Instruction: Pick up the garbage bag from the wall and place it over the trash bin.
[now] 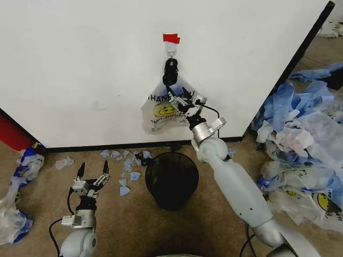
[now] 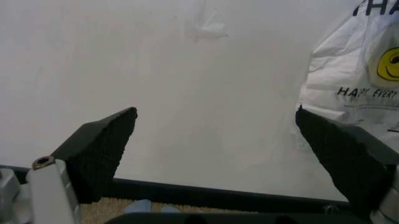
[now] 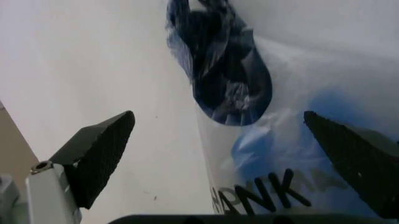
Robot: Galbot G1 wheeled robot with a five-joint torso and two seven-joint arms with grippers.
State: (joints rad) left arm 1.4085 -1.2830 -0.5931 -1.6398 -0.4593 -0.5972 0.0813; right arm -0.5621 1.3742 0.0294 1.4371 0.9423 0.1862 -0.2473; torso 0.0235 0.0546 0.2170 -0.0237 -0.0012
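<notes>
The garbage bag hangs by its dark blue handles from a hook under red tape on the white wall. My right gripper is raised in front of the bag's upper part, open, with its fingers spread either side of the handles and nothing gripped. The black mesh trash bin stands on the floor below the bag. My left gripper is low at the left, open and empty, facing the wall, with the bag off to one side.
Small blue plastic scraps litter the floor by the wall's black trim. A pile of blue and clear plastic bags lies at the right. More bags lie at the left beside a red object.
</notes>
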